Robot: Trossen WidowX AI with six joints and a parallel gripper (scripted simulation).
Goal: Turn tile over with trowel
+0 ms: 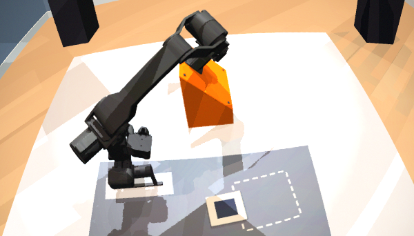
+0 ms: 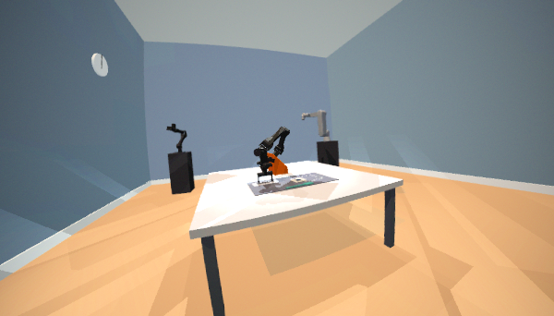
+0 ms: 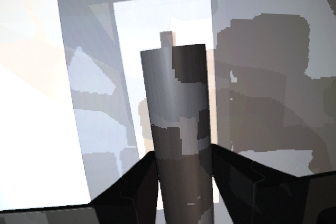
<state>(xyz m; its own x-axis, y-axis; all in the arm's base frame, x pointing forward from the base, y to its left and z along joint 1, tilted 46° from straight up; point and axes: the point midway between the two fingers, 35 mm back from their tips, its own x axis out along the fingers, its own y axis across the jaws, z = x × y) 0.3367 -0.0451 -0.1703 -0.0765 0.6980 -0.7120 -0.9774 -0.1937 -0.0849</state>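
The trowel's dark grey cylindrical handle point(image 3: 177, 100) stands out in the wrist view, with a short neck stub at its far end; I cannot make out the blade. My gripper point(image 1: 146, 184) point(image 2: 265, 181) point(image 3: 182, 154) is shut on this handle, one finger against each side, low over the white patch point(image 1: 110, 194) on the mat. The tile point(image 1: 225, 208) point(image 2: 297, 179) lies flat with its dark square mark up. It is mostly outside the dashed outline point(image 1: 285, 172), with its right edge over the outline's left side.
The grey-blue mat point(image 1: 312, 183) lies on the white table point(image 1: 293, 80) point(image 2: 222, 209). An orange wedge-shaped base point(image 1: 208, 109) point(image 2: 278, 166) stands behind the mat, under the arm. A thin green strip point(image 2: 300, 185) shows near the mat's front edge in the exterior view.
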